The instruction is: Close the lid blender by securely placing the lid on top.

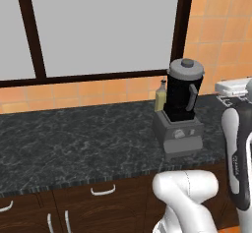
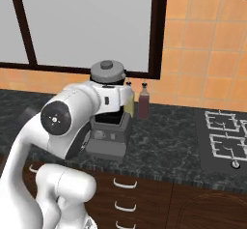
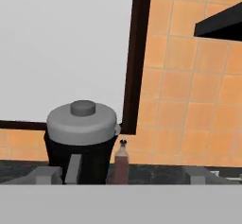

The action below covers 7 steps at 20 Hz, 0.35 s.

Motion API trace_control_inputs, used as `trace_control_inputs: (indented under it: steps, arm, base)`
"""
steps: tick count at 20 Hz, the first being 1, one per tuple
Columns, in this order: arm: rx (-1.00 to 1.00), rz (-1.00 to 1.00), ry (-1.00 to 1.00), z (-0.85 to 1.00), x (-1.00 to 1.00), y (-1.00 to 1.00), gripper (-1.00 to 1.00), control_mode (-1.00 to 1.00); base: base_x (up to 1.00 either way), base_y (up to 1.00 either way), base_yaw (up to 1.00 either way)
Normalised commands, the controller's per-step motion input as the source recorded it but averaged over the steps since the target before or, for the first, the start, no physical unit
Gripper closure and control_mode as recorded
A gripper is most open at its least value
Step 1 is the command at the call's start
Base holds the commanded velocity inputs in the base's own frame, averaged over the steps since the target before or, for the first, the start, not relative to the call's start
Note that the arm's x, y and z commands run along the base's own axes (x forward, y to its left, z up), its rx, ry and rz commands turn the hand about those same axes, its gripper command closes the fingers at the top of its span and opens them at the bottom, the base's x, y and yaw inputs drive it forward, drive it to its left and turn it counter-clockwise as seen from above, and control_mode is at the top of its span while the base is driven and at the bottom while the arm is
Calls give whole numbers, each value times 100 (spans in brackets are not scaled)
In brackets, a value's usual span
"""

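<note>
Dark marbled surface w/ brown drawers below, orange tiled wall behind, big dark-framed window over it. One blender, standing on surface below window's right corner. One lid, sitting on top of blender jar, knob up; seen too in hand view. Two bottles: yellowish one just beside blender, reddish-brown one next along. Hob well apart from blender, far side. White arm bent in front of blender, elbow high. Tool: can't tell if open or closed.
</note>
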Motion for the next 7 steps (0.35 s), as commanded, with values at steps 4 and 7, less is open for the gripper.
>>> trace_control_inputs:
  steps: [4,7]
  arm:
    - [0,0,10,18,-57,-51,-100,-100]
    - [0,2,0,-4,-17,-59,-100,-100]
  base:
    - [0,0,0]
    - [0,0,0]
